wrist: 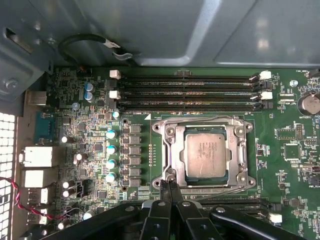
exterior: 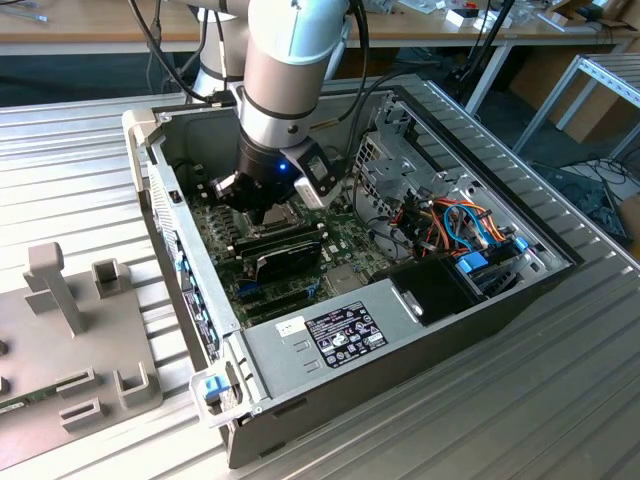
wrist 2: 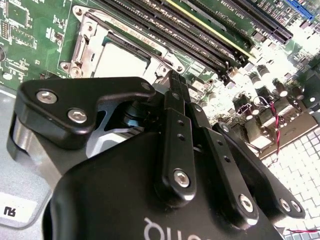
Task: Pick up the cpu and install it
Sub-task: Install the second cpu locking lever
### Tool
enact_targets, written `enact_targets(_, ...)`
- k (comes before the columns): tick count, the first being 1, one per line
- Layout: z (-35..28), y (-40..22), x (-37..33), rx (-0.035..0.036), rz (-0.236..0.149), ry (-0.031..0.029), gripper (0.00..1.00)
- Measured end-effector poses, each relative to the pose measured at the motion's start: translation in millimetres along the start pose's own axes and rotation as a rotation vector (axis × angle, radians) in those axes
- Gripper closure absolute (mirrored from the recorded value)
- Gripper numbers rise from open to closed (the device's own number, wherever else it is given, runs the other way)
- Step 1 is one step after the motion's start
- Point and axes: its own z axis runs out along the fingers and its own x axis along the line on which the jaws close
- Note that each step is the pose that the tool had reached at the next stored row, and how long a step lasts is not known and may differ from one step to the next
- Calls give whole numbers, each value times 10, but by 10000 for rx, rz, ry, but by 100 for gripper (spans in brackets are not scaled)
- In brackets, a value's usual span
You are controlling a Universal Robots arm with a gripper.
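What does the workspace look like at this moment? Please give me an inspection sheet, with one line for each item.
Surface: ribbed metal table carrying an open computer case.
Job's things: the cpu lies flat inside the socket frame on the green motherboard; nothing holds it.
Clutter: a grey fixture plate with upright blocks lies on the table at the exterior view's left.
Grippers: the gripper hangs inside the case beside the socket frame, its fingertips together, holding nothing.
Cables: orange and blue cables run inside the case; a red and black wire pair is at the board's edge.
Surroundings: a wooden bench stands behind the table.
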Motion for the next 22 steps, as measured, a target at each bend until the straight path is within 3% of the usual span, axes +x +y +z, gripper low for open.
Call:
enact_targets(7, 4, -6, 0, -3, 2, -1, 89)
enact_targets(12, -1, -67, 0, -30, 3, 0, 89)
enact_targets(16, 0, -68, -1, -29, 17, -1, 89)
enact_targets(22, 6, -68, -5, -17, 542, -75, 89)
